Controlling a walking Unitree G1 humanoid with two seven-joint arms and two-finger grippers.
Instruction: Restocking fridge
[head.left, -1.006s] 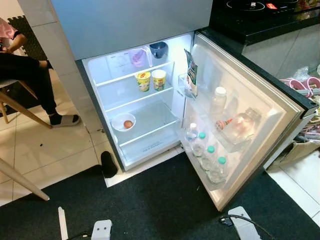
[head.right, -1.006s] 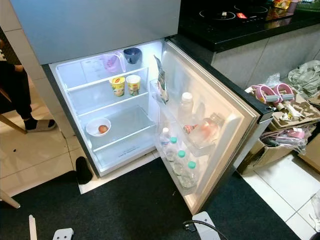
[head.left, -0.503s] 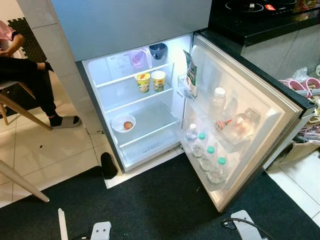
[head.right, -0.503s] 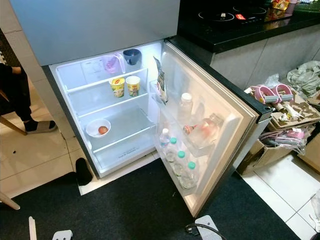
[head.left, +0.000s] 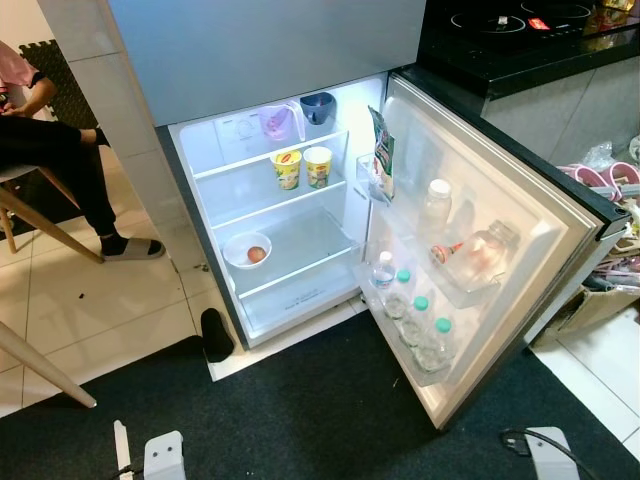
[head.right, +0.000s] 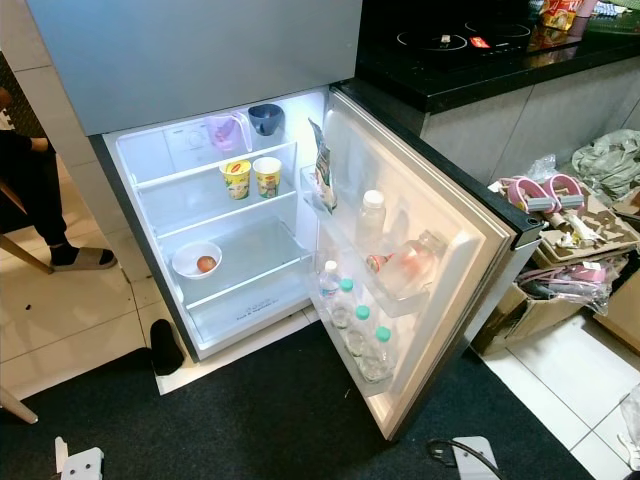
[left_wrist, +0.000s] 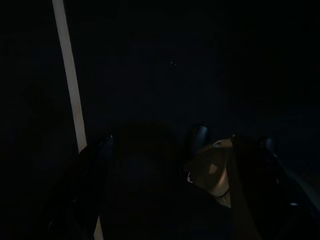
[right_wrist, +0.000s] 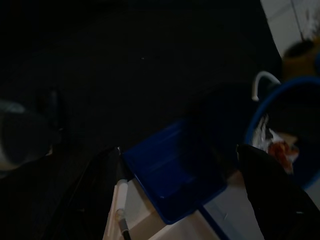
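The grey fridge stands just ahead of us with its lower door swung wide open to our right and the white, lit interior showing. On the top shelf we see a translucent pink jug beside a dark blue cup. One shelf down stand two yellow instant-noodle cups side by side. On the glass shelf below them sits a white bowl with a brown egg in it. In the door, a green snack packet stands in the upper bin, a white-capped clear bottle and a clear jar sit in the same bin, and a row of teal-capped water bottles fills the bottom bin.

A black mat covers the floor before the fridge. To our left a seated person's leg in dark trousers reaches the tiled floor.

Our left arm and right arm hang low at the edge of the head views. The left wrist view is nearly black; the right wrist view shows a blue bin. We cannot tell whether either claw is spread or closed.
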